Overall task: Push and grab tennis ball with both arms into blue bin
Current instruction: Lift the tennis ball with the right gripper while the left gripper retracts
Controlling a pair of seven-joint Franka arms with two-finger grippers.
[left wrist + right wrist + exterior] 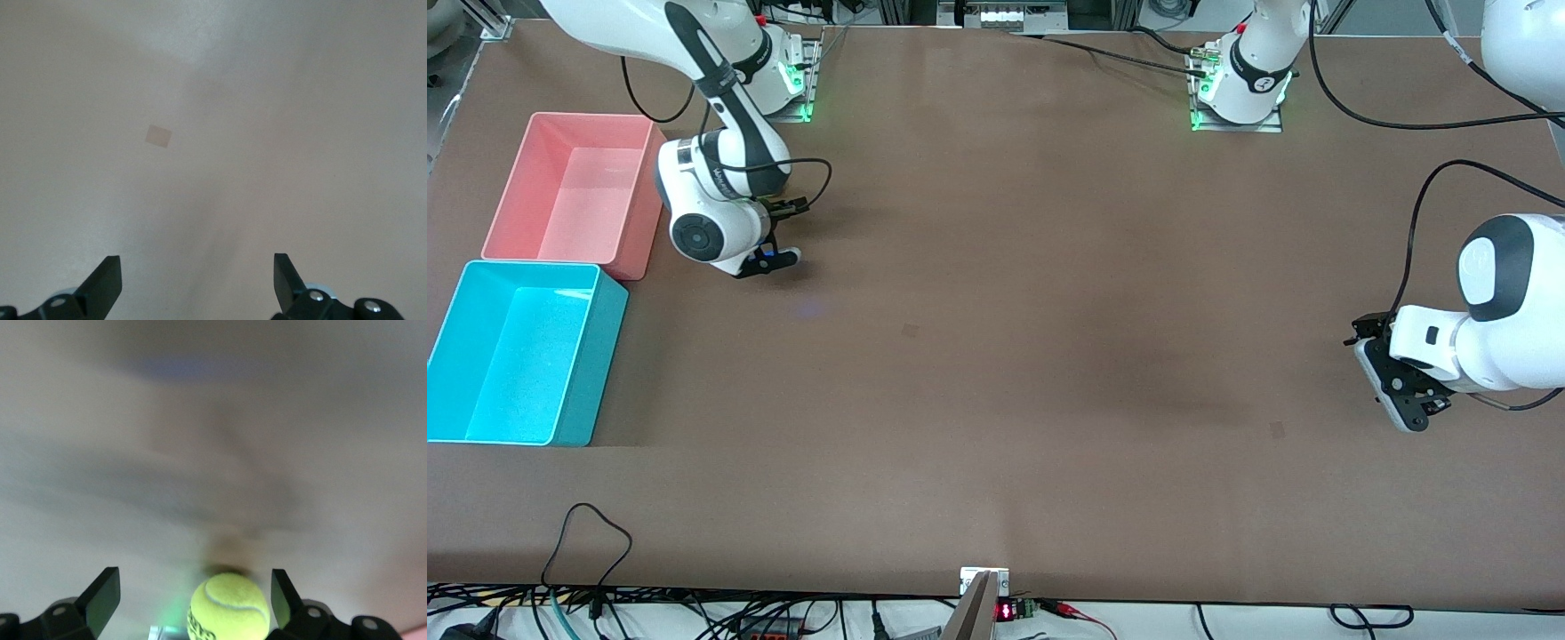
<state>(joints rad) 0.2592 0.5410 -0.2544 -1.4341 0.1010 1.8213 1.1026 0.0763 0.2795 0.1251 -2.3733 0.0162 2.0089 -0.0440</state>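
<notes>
Going from the right arm's end of the brown table, a bright turquoise open plastic tub sits nearer the front camera, touching a pink tub of the same shape. Just beside the pink one, the right arm's black two-finger gripper is low over the table with fingers spread wide, probably lined up to close on the ball. Only its wrist camera shows the fuzzy yellow-green tennis ball sitting between those fingers; from the front the wrist hides it. The left arm's gripper waits over its own end of the table, fingers apart and empty, its camera seeing bare tabletop
</notes>
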